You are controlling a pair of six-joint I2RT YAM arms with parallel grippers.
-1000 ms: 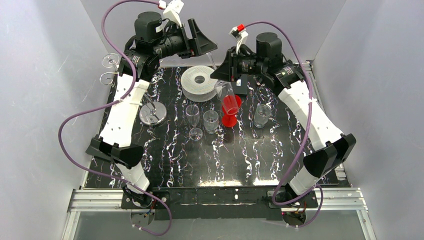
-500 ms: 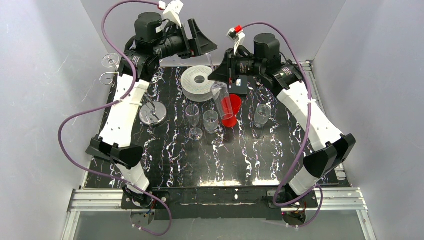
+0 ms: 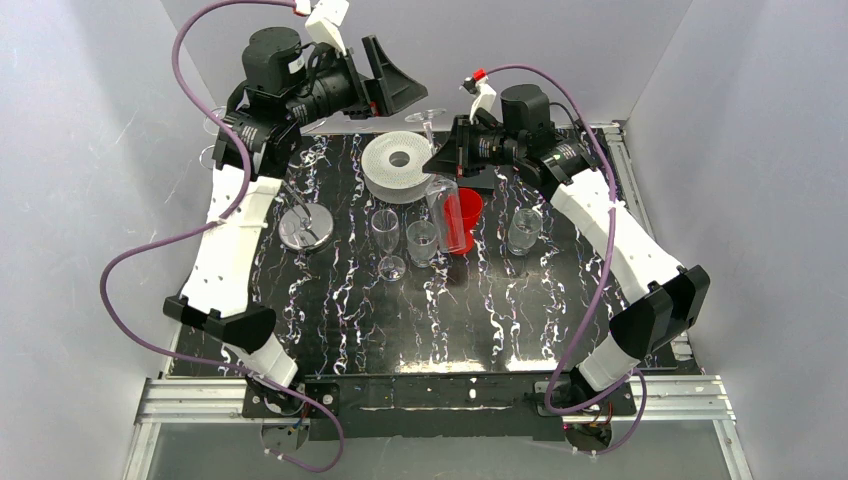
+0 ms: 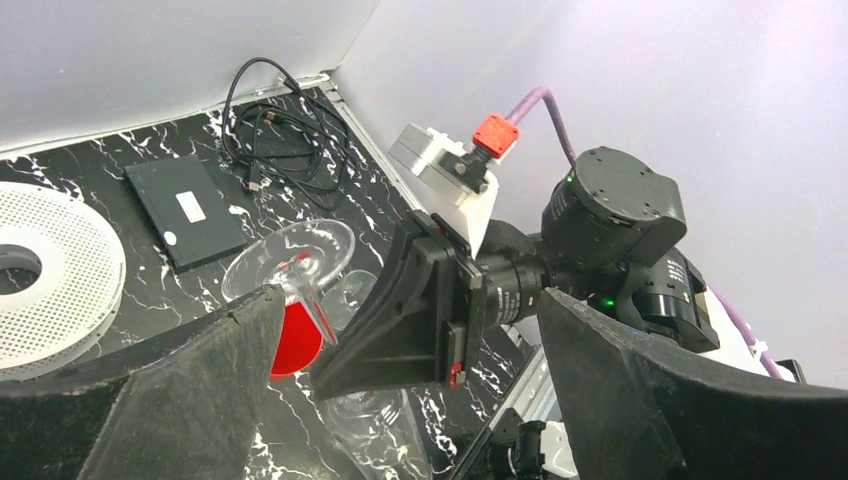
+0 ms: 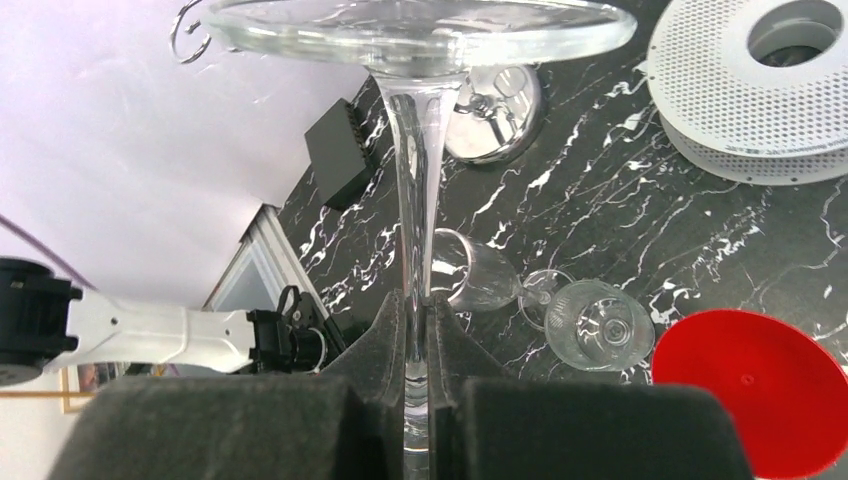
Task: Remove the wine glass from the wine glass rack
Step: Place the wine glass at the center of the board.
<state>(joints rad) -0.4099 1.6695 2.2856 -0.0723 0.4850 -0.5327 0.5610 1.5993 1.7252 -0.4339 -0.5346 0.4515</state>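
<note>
The wine glass [image 5: 413, 190] is hanging foot-up in the right end effector [image 5: 417, 340], whose jaws are pinching tight on its stem, above the counter [image 3: 420, 320] near the red cup [image 3: 463, 215]. It is sitting well apart from the wine glass rack [image 3: 307, 228], so removal is looking done, with only setting it down remaining. The left end effector [image 4: 405, 310] is gaping wide, holding nothing.

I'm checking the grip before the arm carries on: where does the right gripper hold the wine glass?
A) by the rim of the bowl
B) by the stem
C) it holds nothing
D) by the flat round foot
B: in the right wrist view the right gripper has both fingers pressed against the thin stem of the wine glass, with the round foot clear beyond the fingertips.
</note>
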